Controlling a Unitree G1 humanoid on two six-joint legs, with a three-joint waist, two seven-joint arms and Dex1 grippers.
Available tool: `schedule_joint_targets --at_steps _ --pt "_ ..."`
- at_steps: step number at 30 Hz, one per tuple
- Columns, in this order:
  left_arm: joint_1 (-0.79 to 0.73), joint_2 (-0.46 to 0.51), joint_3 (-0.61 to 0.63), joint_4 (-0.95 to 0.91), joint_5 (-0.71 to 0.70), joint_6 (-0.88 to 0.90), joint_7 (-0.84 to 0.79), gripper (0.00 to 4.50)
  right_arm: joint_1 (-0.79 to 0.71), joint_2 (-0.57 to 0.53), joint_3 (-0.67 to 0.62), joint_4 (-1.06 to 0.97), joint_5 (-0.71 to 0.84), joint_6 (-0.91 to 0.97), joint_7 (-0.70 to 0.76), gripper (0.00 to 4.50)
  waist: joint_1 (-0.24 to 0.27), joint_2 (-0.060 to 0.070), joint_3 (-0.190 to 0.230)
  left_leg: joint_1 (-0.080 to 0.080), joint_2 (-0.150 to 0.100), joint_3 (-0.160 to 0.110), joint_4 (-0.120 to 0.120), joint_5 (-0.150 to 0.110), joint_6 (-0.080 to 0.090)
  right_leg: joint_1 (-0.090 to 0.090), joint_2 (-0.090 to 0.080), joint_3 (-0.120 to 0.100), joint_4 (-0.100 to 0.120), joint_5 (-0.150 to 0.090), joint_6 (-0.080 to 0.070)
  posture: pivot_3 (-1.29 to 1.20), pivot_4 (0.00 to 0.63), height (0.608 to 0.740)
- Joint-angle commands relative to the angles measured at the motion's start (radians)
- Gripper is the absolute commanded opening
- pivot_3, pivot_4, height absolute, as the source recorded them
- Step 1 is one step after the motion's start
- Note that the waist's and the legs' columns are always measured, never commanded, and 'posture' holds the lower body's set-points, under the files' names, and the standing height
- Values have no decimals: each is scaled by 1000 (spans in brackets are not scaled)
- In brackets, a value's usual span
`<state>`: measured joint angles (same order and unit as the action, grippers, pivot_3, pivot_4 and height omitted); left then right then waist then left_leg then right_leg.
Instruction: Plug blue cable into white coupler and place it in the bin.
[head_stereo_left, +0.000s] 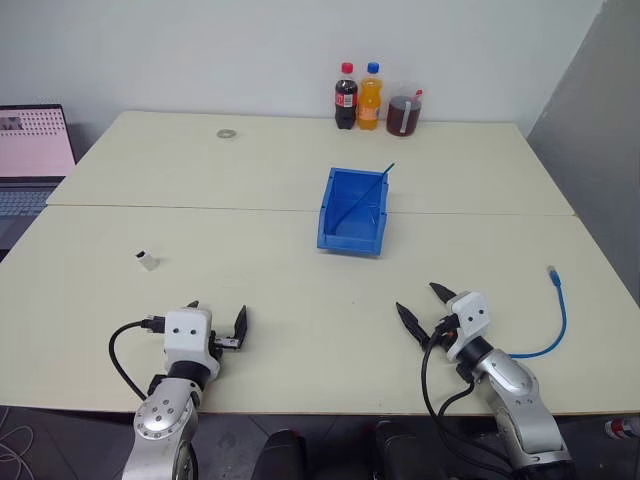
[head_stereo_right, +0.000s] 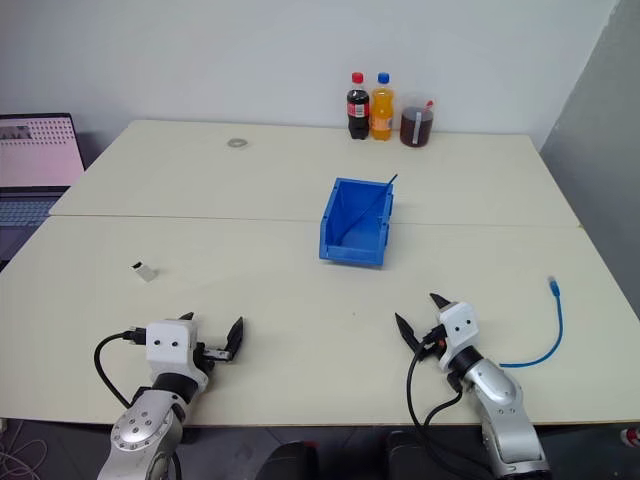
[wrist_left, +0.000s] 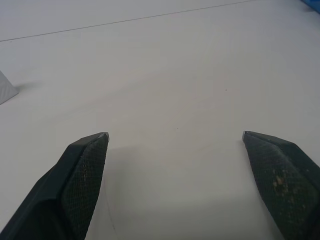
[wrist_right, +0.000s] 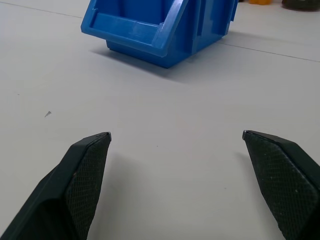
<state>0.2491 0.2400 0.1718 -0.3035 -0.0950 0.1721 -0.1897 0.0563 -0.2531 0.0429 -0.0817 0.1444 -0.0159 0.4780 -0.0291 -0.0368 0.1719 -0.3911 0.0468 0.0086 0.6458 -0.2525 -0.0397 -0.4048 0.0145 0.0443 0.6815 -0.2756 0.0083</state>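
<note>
On the pale counter | thin bright-blue cable ran near-to-far, clear plug far | both hands spread apart, empty | no writing legible

blue bin, blue cable — white coupler

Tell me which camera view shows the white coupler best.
The left eye view: the white coupler sits whole on the table, clear of everything. The right eye view shows it much the same; the left wrist view catches just a white corner at the frame's edge.
</note>
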Motion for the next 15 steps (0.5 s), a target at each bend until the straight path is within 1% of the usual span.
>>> schedule_joint_targets --at_steps 1,4,15 --pt "-7 13 -2 -22 -6 -25 -23 4500 -11 2 -9 -13 7 -28 -4 4487 0 0 0 0 0 0 0 0 0 0 0 0 0 0 0 0 150 740" --pt "-3 24 -17 -27 28 -27 -20 4500 -9 3 -8 -13 5 -29 -5 4487 0 0 0 0 0 0 0 0 0 0 0 0 0 0 0 0 150 740" --pt "-7 20 -15 -13 42 -35 -11 4500 -12 11 0 -1 -9 -38 -13 4487 0 0 0 0 0 0 0 0 0 0 0 0 0 0 0 0 150 740"
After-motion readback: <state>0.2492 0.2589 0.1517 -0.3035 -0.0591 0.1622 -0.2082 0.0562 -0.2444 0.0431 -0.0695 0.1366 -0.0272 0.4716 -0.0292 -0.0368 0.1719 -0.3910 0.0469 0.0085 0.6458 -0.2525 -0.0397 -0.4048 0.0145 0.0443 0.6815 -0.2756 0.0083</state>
